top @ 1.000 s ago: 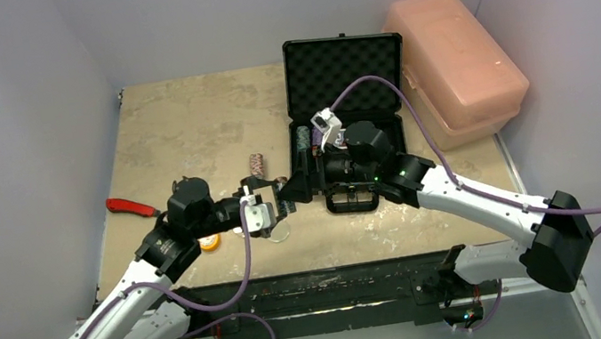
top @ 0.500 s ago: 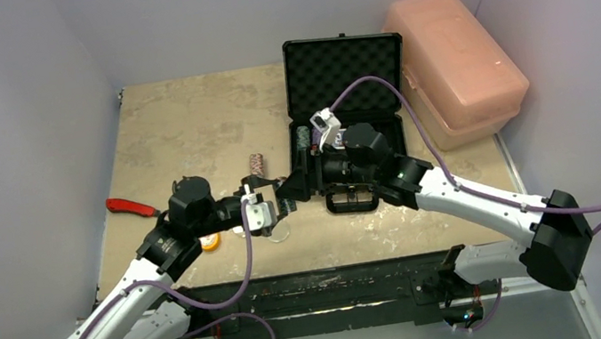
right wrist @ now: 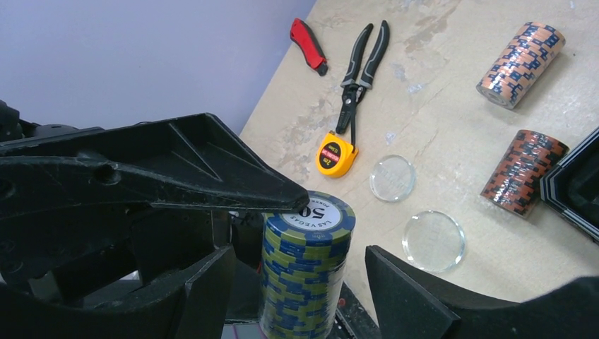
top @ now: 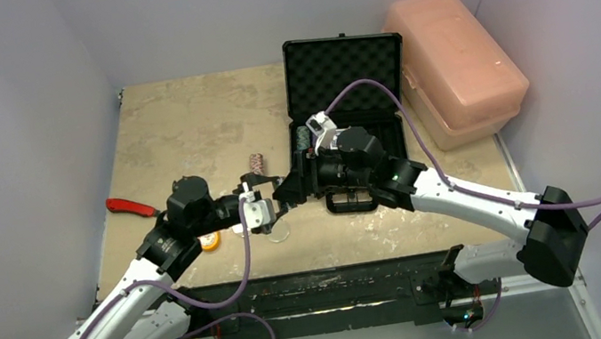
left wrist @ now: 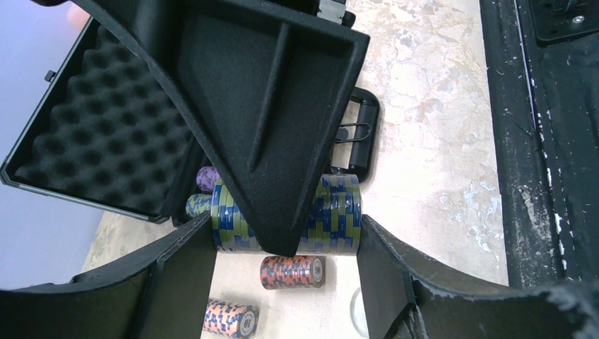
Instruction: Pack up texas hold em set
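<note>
Black briefcase [top: 343, 64] open at the table's far middle, egg-crate lid upright, handle [top: 352, 202] toward the near edge, purple chips [left wrist: 206, 178] inside. Olive-and-blue chip stack [right wrist: 305, 268] (end face reading 50) clamped end to end in the left gripper [left wrist: 286, 247]. Brown-and-black stack [right wrist: 523, 171] and orange-and-blue stack [right wrist: 520, 63] on their sides left of the case. Two clear discs [right wrist: 434, 241] flat nearby.

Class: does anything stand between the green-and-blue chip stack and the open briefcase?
Only the right end effector, open around the chip stack that the left end effector clamps, on the briefcase side. No loose object intervenes.
</note>
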